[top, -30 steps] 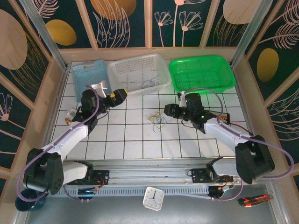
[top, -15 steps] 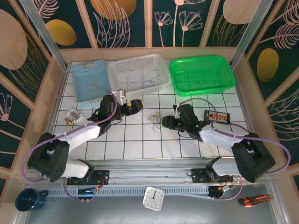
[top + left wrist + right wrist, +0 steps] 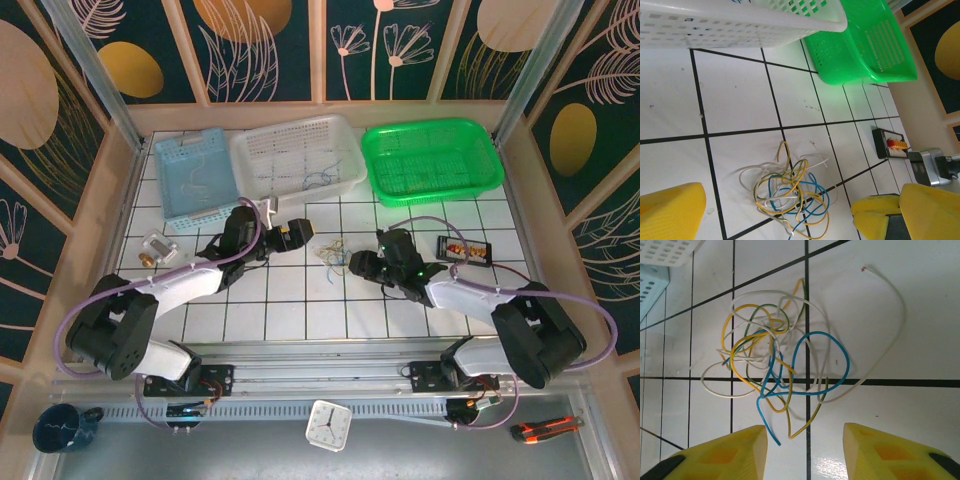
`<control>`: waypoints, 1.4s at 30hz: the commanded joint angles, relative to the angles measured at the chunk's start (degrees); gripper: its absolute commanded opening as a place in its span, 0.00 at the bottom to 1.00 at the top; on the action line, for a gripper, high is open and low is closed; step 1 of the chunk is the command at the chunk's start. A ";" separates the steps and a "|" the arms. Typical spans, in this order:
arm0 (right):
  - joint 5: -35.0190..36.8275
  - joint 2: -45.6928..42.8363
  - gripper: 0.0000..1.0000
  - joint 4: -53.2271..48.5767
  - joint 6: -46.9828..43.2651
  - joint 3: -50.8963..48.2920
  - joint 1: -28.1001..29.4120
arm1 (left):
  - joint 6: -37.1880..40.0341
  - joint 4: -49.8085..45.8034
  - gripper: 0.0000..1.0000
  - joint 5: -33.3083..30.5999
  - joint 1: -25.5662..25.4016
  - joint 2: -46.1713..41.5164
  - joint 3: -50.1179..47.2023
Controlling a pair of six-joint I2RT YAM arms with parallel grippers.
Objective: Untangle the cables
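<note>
The cables (image 3: pixel 332 252) lie as one loose clump of thin blue, white and yellow wires on the white tiles at mid-table. My left gripper (image 3: pixel 293 232) is just left of the clump, open. In the left wrist view the cables (image 3: pixel 790 192) lie on the tiles between its wide-apart yellow fingers (image 3: pixel 675 210), untouched. My right gripper (image 3: pixel 357 263) is just right of the clump, open. In the right wrist view the cables (image 3: pixel 775 360) lie just ahead of my right gripper (image 3: pixel 804 440). A blue wire end reaches close to one finger (image 3: pixel 735 452); nothing is gripped.
Along the back stand a blue basket (image 3: pixel 195 175), a white basket (image 3: pixel 300 150) with a few wires in it, and a green basket (image 3: pixel 430 158). A small black box (image 3: pixel 466 250) lies right of the right arm, and a small metal part (image 3: pixel 155 248) at the left.
Both grippers have closed in on the clump: the left one moved right and lower, the right one moved lower. The clump has stayed in place.
</note>
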 commanded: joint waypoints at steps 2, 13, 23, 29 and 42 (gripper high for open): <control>-1.63 0.78 0.44 3.22 3.88 -1.51 0.50 | 0.43 0.77 0.99 -0.19 -0.46 0.88 2.09; -4.72 1.75 0.40 10.19 9.38 -4.37 2.26 | 0.45 1.01 0.99 -0.01 -0.72 1.57 2.45; -4.98 6.51 0.30 12.64 9.49 -2.22 2.78 | 0.36 1.27 0.99 -0.01 -0.86 1.48 2.54; -5.14 7.53 0.17 13.52 9.32 -1.95 2.93 | 0.36 1.27 0.99 -0.01 -0.81 1.41 2.54; -3.97 -4.59 0.00 4.33 5.36 0.32 2.88 | 2.72 0.79 0.99 -1.99 -0.81 -0.51 2.19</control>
